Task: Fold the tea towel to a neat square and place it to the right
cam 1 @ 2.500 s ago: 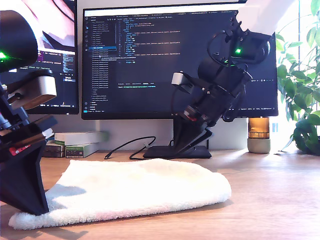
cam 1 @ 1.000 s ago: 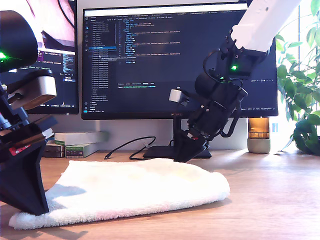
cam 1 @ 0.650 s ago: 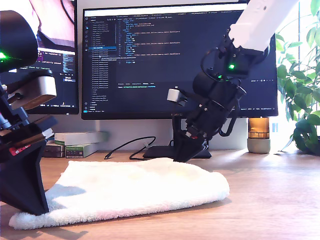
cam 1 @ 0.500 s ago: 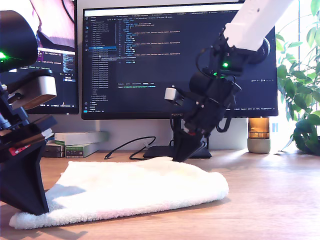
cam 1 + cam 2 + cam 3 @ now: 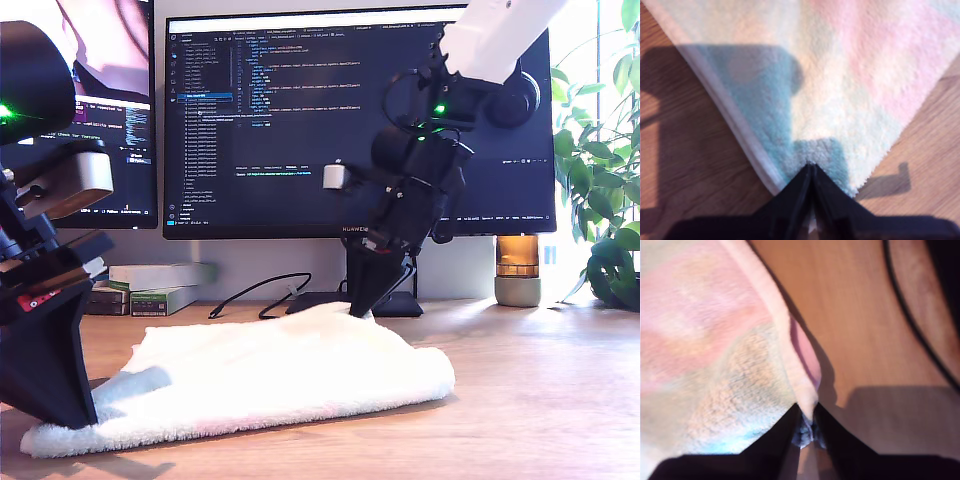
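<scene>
Exterior view has the tea towel (image 5: 270,385) lying on the wooden desk (image 5: 540,400) in front of the monitor (image 5: 290,120), spread from the view's left toward the middle. My first gripper (image 5: 55,420), at the exterior view's left, is clamped tight on the towel's near corner (image 5: 812,160), right down on the desk. My second gripper (image 5: 362,308) pinches the far edge near the monitor stand, and the cloth there (image 5: 807,410) is pulled up into a little peak. A black cable (image 5: 250,290) runs behind the towel.
</scene>
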You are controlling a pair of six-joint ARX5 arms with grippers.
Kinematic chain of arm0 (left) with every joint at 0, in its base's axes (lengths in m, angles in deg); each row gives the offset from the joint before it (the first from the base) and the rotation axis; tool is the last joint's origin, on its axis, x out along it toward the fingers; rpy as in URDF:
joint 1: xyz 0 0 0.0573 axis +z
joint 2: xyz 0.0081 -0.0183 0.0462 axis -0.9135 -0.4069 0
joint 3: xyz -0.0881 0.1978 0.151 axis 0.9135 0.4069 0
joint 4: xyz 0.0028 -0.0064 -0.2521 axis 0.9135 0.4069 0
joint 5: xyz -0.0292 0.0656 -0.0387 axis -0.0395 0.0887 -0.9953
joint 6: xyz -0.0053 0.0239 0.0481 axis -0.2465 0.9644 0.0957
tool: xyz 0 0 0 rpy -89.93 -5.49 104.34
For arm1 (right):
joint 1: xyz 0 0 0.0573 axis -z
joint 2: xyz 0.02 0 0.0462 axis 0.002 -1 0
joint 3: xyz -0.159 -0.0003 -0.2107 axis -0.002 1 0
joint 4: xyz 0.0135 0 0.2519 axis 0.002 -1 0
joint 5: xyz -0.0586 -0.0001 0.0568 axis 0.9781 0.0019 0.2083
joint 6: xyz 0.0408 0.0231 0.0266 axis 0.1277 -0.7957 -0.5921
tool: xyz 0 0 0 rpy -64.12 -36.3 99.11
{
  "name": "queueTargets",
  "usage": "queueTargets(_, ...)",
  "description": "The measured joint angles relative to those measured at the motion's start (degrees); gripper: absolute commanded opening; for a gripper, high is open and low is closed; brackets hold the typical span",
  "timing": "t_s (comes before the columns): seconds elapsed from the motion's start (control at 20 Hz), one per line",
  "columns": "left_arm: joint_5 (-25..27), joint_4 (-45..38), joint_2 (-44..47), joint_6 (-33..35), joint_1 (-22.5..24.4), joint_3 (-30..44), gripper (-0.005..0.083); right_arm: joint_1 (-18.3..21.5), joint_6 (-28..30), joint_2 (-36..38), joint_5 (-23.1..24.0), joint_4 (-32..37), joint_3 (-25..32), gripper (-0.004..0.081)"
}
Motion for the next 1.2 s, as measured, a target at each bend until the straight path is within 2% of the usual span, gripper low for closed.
queueTargets(0.05,0.0,0.0,0.0,0.0,0.0,0.0,-0.0021,-0.2,0.0,0.0,1.5,0.7,0.0,0.0200)
queueTargets(0.1,0.0,0.0,0.0,0.0,0.0,0.0,-0.0021,-0.3,-0.2,0.0,2.3,1.4,0.0,0.0213)
queueTargets(0.3,-0.1,0.0,0.0,0.0,0.0,0.0,-0.0021,-0.7,-2.8,0.0,3.8,5.9,0.0,0.0229)
queueTargets(0.4,-0.1,0.0,0.0,0.0,0.0,0.0,-0.0021,-1.2,-2.8,0.0,4.8,5.7,0.0,0.0246)
queueTargets(0.7,0.0,0.0,0.0,0.0,0.0,0.0,-0.0021,-2.2,-2.8,0.0,11.9,3.6,0.0,0.0249)
queueTargets(0.8,0.0,-0.2,0.0,0.0,0.0,0.1,-0.0021,-2.1,-3.4,0.0,11.4,1.4,-0.4,0.0249)
queueTargets(0.9,0.0,-0.6,0.0,0.0,0.0,0.1,-0.0021,-2.1,-7.4,0.0,9.3,0.4,-1.7,0.0249)
queueTargets(1.1,0.0,-1.4,0.0,0.0,0.0,0.3,-0.0021,-2.1,-13.8,0.0,5.4,-0.4,-7.6,0.0243)
queueTargets(1.2,-0.5,-1.4,0.0,0.0,0.1,0.3,-0.0021,-2.1,-16.7,0.0,4.3,-3.6,-10.6,0.0154)
